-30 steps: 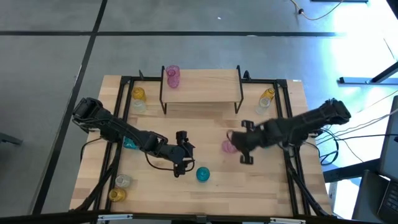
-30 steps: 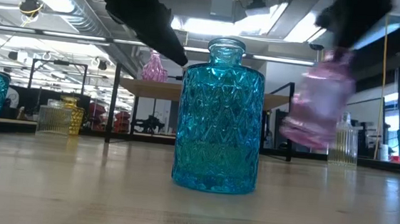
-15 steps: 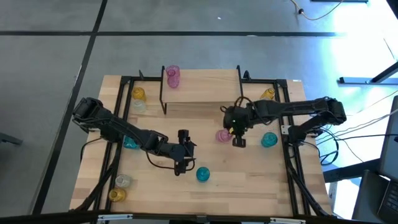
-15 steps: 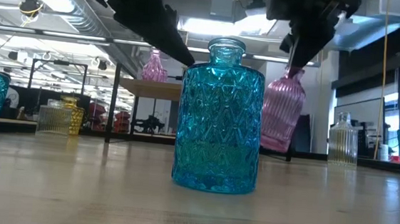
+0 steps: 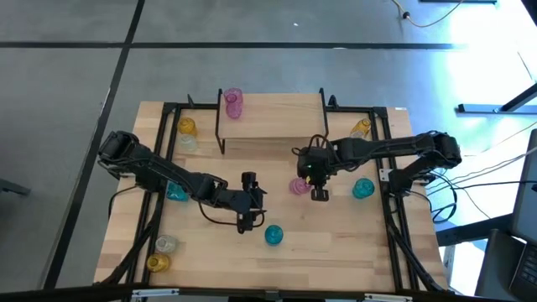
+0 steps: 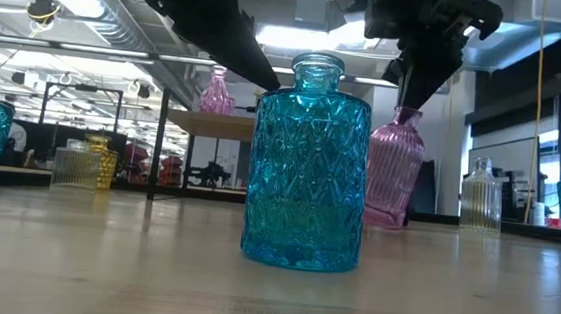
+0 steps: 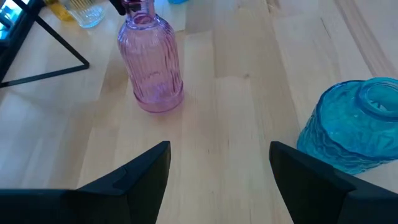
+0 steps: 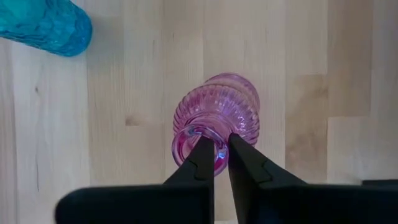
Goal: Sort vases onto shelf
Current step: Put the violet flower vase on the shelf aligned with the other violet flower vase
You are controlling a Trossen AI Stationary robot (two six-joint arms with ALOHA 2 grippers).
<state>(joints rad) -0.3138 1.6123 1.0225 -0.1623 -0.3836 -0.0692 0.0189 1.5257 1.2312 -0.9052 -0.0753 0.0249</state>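
Observation:
A ribbed pink vase (image 8: 217, 109) stands upright on the table in front of the shelf (image 5: 273, 117), with my right gripper (image 8: 217, 158) shut on its mouth from above. A second pink vase (image 5: 232, 102) stands on the shelf's left end. My left gripper (image 7: 217, 180) hovers open at mid-table, just left of a teal vase (image 5: 274, 235), its fingers around nothing. From the left wrist view the pink vase (image 7: 151, 62) lies ahead and the teal vase (image 7: 357, 124) off to one side. My right gripper pinches the rim of the pink vase's mouth (image 8: 219, 149), one finger (image 8: 200, 158) inside the neck and the other (image 8: 244, 162) outside. The fingers come steeply from above. The vase stands upright below them, its base (image 6: 386, 220) down on the table.
Amber and clear vases (image 5: 186, 134) stand left of the shelf and an amber one (image 5: 361, 127) right of it. A teal vase (image 5: 362, 189) is near the right arm, another (image 5: 174, 193) by the left arm. Two more vases (image 5: 161, 253) stand at the near left corner.
My right gripper has swung with the pink vase toward the table's left and sunk a little. The vase, which hung tilted and clear of the table, now stands upright with its base on the wood.

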